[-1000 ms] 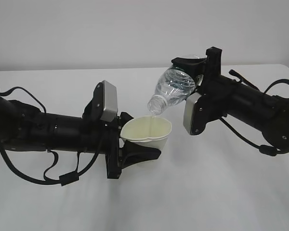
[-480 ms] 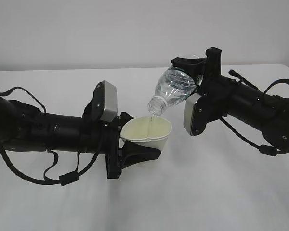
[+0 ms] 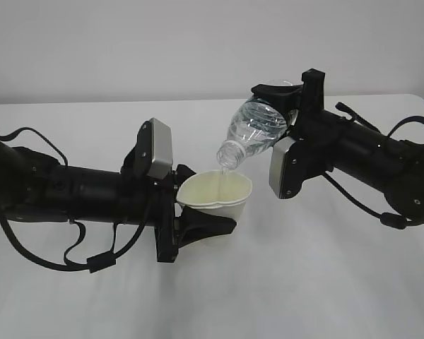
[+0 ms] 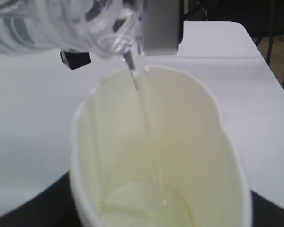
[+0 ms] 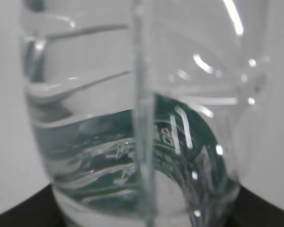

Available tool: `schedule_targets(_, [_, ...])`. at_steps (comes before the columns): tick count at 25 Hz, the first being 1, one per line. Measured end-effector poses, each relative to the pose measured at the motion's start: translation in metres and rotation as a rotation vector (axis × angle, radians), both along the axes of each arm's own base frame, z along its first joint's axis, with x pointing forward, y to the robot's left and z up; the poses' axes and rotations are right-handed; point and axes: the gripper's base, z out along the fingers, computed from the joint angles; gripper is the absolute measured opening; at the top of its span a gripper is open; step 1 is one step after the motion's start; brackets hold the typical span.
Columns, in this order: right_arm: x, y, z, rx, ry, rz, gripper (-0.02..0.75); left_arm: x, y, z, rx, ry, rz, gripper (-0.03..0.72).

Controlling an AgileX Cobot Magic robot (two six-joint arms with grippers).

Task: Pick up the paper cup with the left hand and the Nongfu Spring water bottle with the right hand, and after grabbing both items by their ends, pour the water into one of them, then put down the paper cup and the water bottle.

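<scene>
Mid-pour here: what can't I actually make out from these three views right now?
- Left gripper fingers: left wrist view, hidden beneath the paper cup.
- Right gripper fingers: right wrist view, the water bottle fills the frame.
- Bottle label text: right wrist view, blurred through plastic and water.
- Water left in the bottle: exterior view, too small and glary.
- Cup base: exterior view, covered by the gripper.

Tilted clear bottle (image 3: 254,131) pouring into squeezed paper cup (image 3: 215,194).
</scene>
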Motion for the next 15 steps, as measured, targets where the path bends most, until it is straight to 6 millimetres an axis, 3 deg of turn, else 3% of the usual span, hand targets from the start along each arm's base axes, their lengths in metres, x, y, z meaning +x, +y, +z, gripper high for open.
schedule_targets(15, [0.0,0.0,0.0001,0.001,-0.001,0.0,0.41,0.0,0.0,-0.0001,0.001,0.0,0.0,0.414])
